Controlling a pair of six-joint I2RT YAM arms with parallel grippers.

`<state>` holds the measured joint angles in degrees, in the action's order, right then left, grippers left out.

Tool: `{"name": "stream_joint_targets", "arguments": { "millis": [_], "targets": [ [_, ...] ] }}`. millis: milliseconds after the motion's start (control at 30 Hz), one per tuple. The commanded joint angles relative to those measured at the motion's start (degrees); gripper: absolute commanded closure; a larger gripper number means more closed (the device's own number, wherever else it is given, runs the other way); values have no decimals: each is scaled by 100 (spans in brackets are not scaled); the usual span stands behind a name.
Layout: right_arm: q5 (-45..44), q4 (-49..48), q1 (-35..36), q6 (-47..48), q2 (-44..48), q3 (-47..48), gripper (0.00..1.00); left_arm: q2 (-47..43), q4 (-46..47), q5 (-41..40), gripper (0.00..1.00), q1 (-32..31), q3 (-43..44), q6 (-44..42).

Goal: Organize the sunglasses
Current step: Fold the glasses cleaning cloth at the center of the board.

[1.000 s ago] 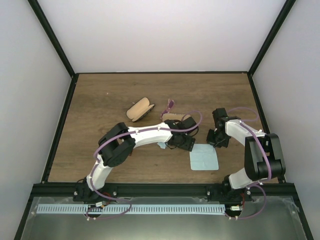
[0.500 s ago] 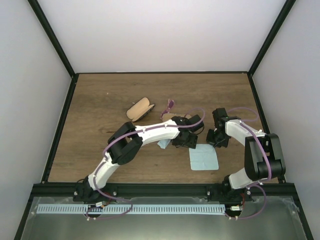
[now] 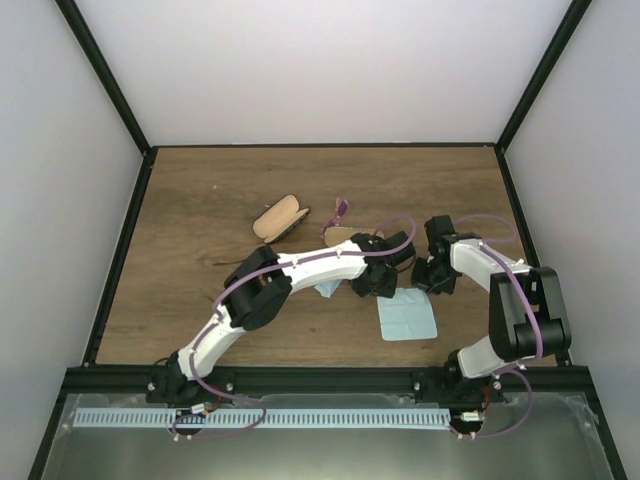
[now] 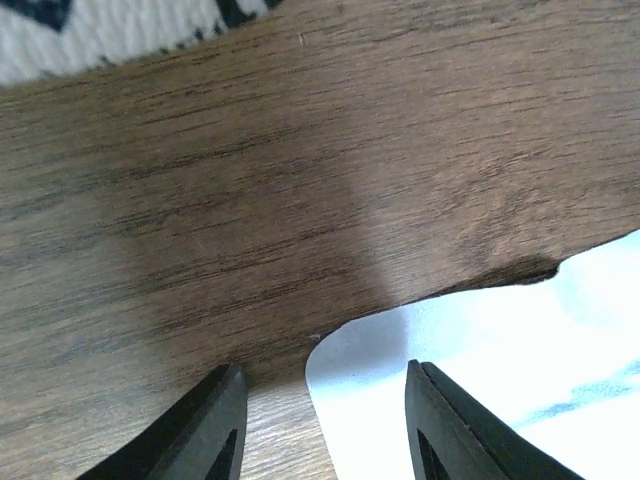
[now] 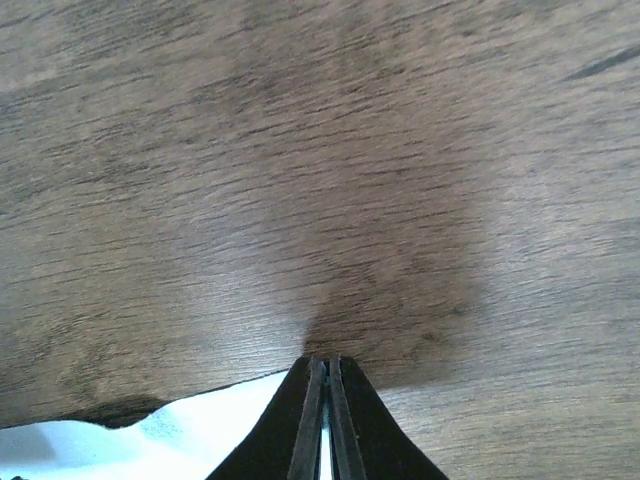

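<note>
left gripper (image 4: 325, 368): half-open over cloth (image 4: 500, 380) corner | right gripper (image 5: 322, 360): closed; you can't tell if it pinches cloth | sunglasses (image 3: 340, 209): tiny, blurred; left arm (image 3: 310, 265) half-hides case (image 3: 341, 233)

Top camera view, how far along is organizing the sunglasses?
Done: nothing visible yet; the sunglasses lie loose on the table, outside the tan case. In hand: the light blue cloth, with the left gripper open over one corner and the right gripper shut at another edge. Left: the sunglasses themselves, untouched by either gripper.
</note>
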<state>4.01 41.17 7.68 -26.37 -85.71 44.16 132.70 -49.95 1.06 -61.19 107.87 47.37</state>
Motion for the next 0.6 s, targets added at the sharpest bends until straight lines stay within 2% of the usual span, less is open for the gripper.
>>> {"name": "stream_joint_targets", "arguments": {
  "millis": [0,167,567],
  "targets": [
    [100,-83,-3,37,23,-48,96,245,-183,167,58,-118,99,83],
    [112,-91,0,31,78,-66,97,294,-115,265,72,-159,115,101],
    [160,-118,18,38,90,-84,97,329,-308,55,73,-161,91,220]
  ]
}}
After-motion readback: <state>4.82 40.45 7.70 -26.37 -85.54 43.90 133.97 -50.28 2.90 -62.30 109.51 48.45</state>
